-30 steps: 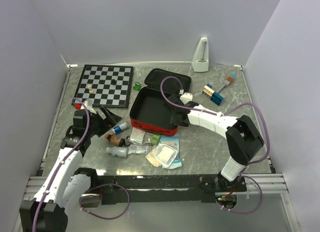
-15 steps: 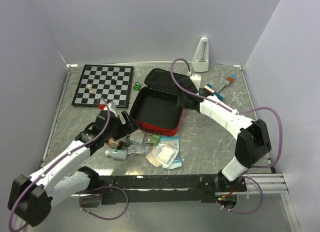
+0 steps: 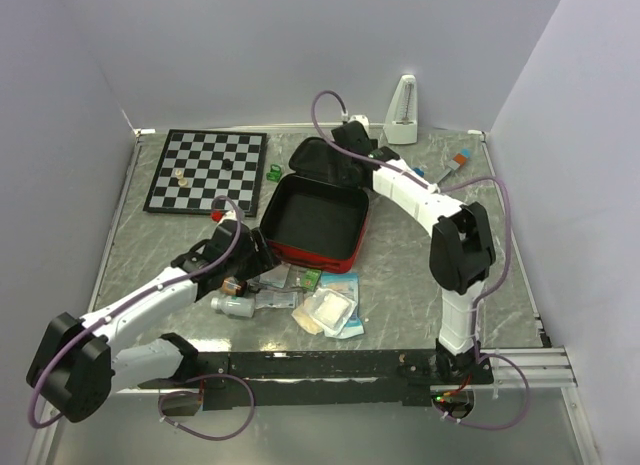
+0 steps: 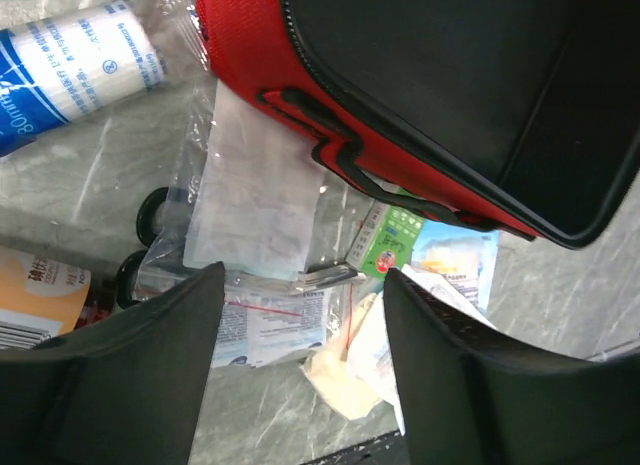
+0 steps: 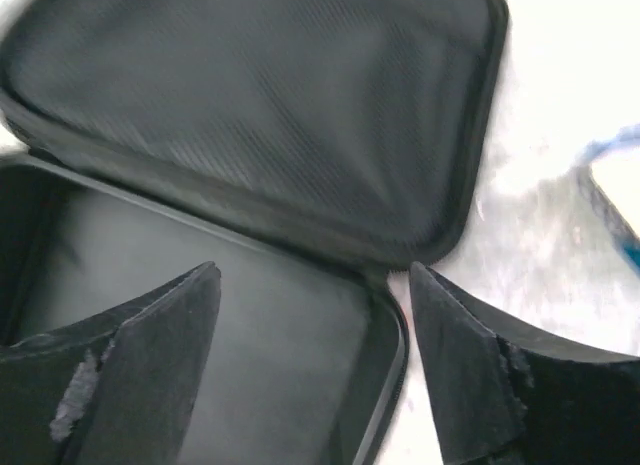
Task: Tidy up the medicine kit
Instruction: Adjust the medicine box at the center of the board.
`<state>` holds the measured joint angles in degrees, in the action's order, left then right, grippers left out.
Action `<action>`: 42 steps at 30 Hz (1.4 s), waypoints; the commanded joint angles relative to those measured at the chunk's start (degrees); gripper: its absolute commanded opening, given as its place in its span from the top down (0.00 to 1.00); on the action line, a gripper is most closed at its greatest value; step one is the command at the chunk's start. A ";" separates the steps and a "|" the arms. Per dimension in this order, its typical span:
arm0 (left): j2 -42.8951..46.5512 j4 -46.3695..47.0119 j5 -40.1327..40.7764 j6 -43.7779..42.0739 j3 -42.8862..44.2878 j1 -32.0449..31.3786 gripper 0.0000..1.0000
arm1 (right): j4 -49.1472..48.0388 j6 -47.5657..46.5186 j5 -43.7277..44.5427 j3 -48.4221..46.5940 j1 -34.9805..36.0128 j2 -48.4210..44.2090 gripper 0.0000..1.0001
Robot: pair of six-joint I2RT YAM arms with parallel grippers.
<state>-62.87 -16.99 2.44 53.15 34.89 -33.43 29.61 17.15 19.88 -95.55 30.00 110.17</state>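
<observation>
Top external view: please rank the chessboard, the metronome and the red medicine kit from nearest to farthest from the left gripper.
From the left gripper:
1. Red medicine kit, just to its right.
2. Chessboard, behind it, at the back left.
3. Metronome, far off at the back right.

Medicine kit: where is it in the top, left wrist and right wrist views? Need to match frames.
Top external: the medicine kit lies open mid-table, lid folded back toward the far wall.
Left wrist: the kit is at upper right, showing its red wall and black inside.
Right wrist: the kit fills most of the frame, black lining only.
Shared landmark: the grey marbled tabletop, washed out in the right wrist view.
</observation>
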 commanded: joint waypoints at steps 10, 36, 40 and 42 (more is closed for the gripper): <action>-11.03 2.84 -0.06 -3.84 7.64 -0.32 0.62 | 4.22 -8.28 -5.99 -12.30 -1.26 13.14 0.16; -25.64 6.45 -2.61 -5.16 19.77 -0.23 0.63 | -0.69 2.98 -7.75 18.64 1.29 -17.08 0.23; -26.33 6.27 -2.61 -5.07 21.09 -0.23 0.62 | -0.95 2.28 -7.31 19.78 2.96 -21.48 0.21; -27.30 5.83 -0.79 -4.81 22.05 -0.14 0.62 | -0.87 2.28 -7.14 21.10 4.27 -23.32 0.21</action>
<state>-89.14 -15.73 0.30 47.72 52.64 -33.41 28.42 18.65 13.23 -75.50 31.46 93.47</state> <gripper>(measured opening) 0.375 0.787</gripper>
